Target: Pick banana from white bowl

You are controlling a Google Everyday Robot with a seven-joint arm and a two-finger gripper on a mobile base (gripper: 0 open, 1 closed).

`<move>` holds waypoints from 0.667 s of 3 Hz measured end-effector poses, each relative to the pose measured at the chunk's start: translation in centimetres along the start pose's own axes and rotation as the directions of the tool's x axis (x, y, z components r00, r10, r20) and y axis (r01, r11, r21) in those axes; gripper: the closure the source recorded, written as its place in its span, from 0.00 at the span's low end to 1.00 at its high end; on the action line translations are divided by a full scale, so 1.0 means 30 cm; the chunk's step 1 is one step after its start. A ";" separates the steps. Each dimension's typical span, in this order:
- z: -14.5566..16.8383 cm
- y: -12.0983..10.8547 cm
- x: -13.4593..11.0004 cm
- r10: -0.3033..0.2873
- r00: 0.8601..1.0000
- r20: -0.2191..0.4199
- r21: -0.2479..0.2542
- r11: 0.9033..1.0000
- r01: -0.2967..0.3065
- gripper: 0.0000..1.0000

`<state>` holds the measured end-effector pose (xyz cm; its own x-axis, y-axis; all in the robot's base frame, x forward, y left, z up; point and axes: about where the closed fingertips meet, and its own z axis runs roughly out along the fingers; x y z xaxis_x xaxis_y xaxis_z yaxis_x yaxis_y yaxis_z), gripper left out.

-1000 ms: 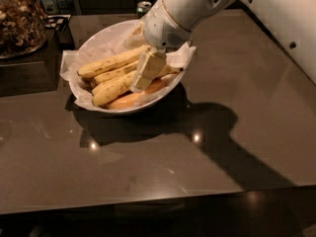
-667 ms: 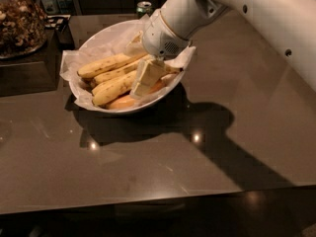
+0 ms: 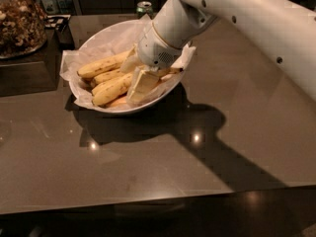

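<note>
The white bowl point(image 3: 103, 38), lined with crinkled white paper, stands on the dark table at upper left of centre. Several yellow bananas point(image 3: 101, 65) lie in it, pointing left to right. My gripper point(image 3: 134, 75) has reached down into the right half of the bowl from the upper right. It is open, with one pale finger point(image 3: 141, 86) low over the front bananas and the other near the upper banana's right end. It holds nothing. The gripper hides part of the bananas.
A glass jar of nuts point(image 3: 19, 21) stands at the far left on a dark raised block point(image 3: 29, 73). A green can point(image 3: 144, 7) stands behind the bowl. My white arm point(image 3: 261, 19) spans the upper right. The table's front edge point(image 3: 148, 201) runs along the bottom.
My gripper has moved down and a little left, deeper into the bowl among the bananas. The bowl and bananas have not moved.
</note>
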<state>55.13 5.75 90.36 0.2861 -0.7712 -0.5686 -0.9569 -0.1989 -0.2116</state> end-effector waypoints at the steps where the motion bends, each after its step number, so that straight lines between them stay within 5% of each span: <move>1: 0.013 0.011 0.002 -0.012 1.000 -0.026 0.006 1.000 0.013 0.70; 2: -0.001 0.008 -0.007 -0.013 1.000 -0.026 0.006 1.000 0.013 0.94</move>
<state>54.84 5.86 90.46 0.2967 -0.7843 -0.5448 -0.9528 -0.2051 -0.2236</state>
